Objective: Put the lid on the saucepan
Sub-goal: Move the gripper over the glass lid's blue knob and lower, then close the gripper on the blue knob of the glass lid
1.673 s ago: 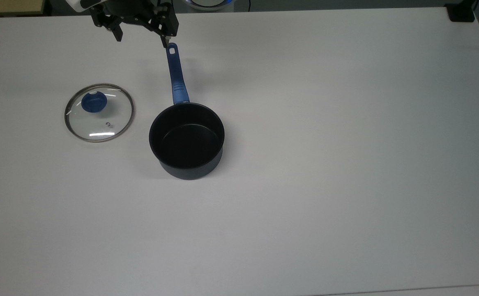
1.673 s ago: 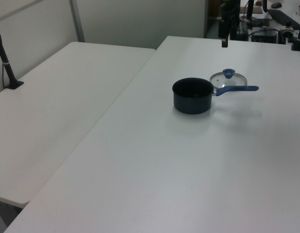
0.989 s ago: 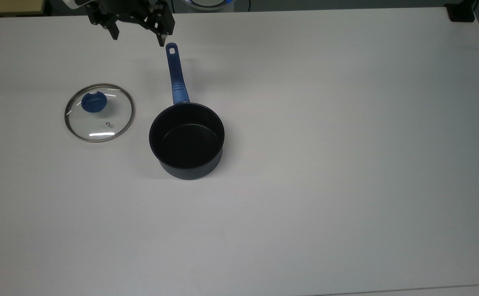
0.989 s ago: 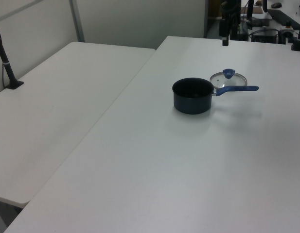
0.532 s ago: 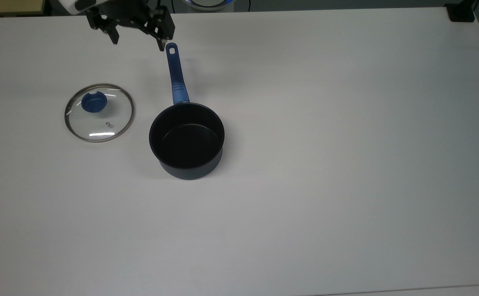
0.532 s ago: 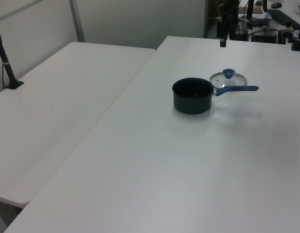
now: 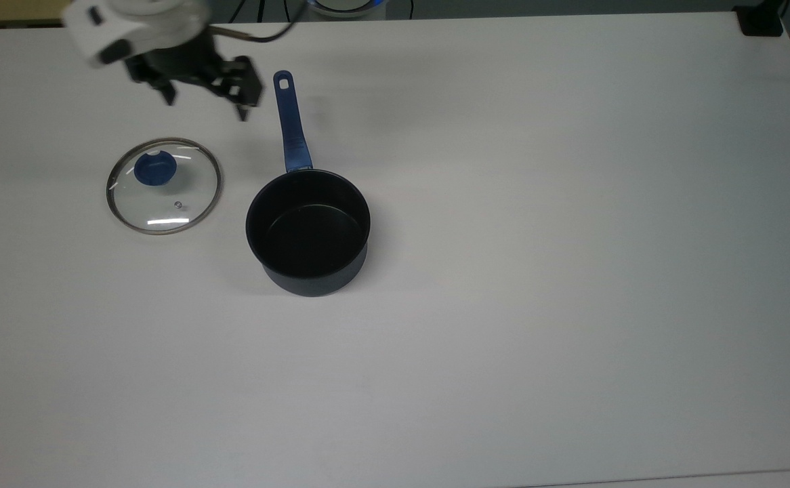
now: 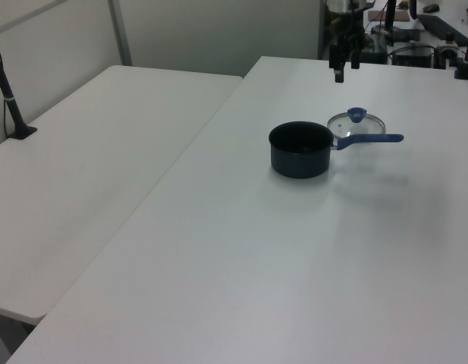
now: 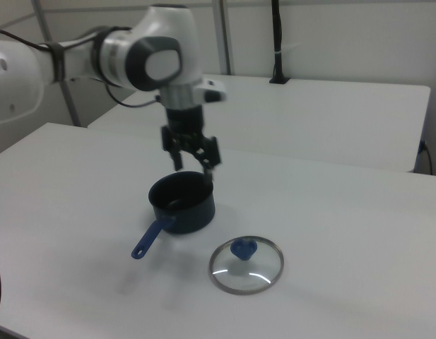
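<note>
The lid, clear glass with a metal rim and a blue knob, lies flat on the white table at the top view's left. The black saucepan stands upright to its right, with its blue handle pointing to the top view's upper edge. My gripper hangs open and empty above the table, beyond the lid and just left of the handle's end. In the right view the gripper appears over the saucepan, and the lid lies nearer the camera. The left view has the gripper above lid and saucepan.
A second white table adjoins on the left view's left, with a black clamped post on it. A black block sits at the top view's upper right corner. Cables and equipment lie beyond the far table edge.
The gripper has come down and to the left in the top view, away from the handle's end and closer to the lid. The white wrist now shows. Lid and saucepan have not moved.
</note>
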Controlling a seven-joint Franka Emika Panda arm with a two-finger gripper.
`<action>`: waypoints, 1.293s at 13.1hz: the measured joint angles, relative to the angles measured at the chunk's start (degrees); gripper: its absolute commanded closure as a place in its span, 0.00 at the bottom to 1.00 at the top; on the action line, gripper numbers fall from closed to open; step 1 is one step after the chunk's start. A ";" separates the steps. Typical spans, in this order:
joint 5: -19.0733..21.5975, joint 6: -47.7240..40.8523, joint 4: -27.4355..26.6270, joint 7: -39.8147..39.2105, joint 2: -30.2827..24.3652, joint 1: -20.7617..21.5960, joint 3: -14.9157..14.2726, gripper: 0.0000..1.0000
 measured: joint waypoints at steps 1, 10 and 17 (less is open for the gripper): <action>0.01 1.78 -1.19 -3.01 0.25 -0.86 -2.20 0.00; 0.02 16.84 -9.07 -17.66 7.13 -6.24 -4.79 0.09; 0.02 21.67 -10.06 -21.42 10.05 -6.01 -4.71 0.10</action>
